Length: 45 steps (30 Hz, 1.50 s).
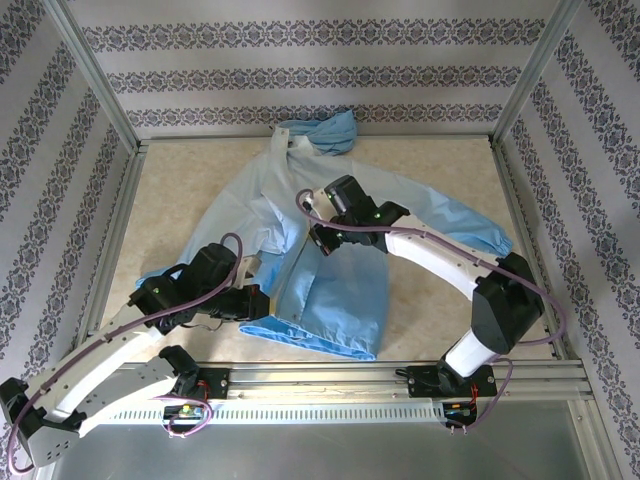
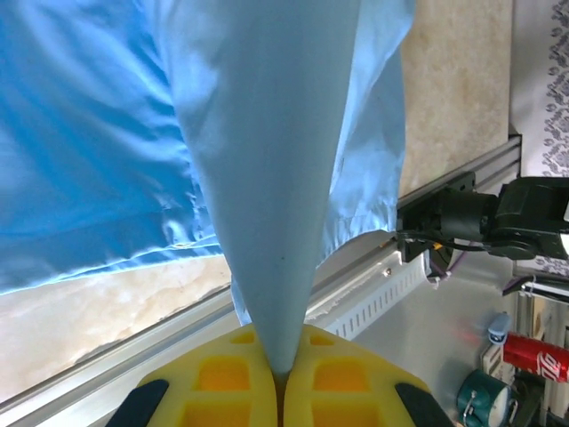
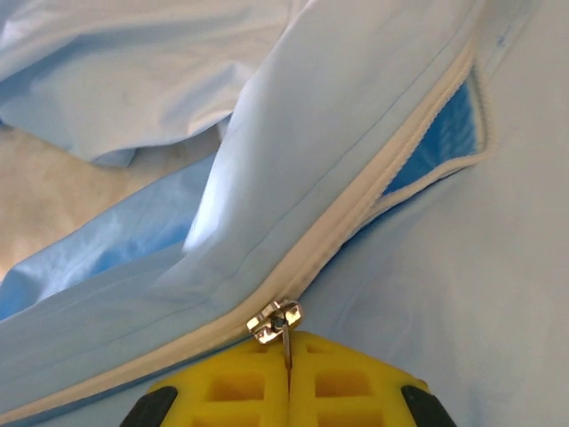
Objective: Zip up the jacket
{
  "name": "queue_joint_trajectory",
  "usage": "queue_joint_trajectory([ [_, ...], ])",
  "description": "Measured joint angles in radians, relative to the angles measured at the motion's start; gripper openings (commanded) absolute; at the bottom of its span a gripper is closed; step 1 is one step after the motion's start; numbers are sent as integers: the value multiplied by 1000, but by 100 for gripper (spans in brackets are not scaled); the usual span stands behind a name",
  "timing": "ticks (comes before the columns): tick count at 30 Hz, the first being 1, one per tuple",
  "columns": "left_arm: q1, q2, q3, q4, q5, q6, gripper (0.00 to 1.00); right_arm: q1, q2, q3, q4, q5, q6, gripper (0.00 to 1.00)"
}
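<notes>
at the right gripper [image 3: 286, 366], zipper pull [image 3: 285, 338] pinched, jacket [image 3: 400, 267] edges cut off

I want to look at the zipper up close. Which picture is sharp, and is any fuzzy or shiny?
Right wrist view: the zipper pull is sharp and glints a bit, the jacket behind it goes soft. Left wrist view: the cloth nearest the camera looks fuzzy. Top view: even light, faint shadows under the arms, the frame posts lean outward.

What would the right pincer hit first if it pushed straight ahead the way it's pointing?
The metal zipper slider, right at its tips: the right pincer is shut on that slider's pull tab. Just beyond lies light-blue fabric of the jacket; how far is hard to judge.
</notes>
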Motion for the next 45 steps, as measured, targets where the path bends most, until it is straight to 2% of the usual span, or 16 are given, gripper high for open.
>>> queue_joint_trajectory([
  [4,61,-3,40,-53,-19,33,0,-43,45,68,-8,7,-17,0],
  [10,227,5,113,-132,-31,116,0,-121,90,150,-25,17,-42,0],
  [15,311,42,178,-154,-23,196,0,-172,111,206,-43,15,-54,0],
  [30,340,76,313,-206,82,443,0,-313,197,373,-91,24,-116,0],
  [39,343,86,378,-266,7,489,0,-394,278,508,-147,5,-148,0],
  [45,394,127,414,-302,-66,489,0,-456,356,611,-177,-11,-151,0],
])
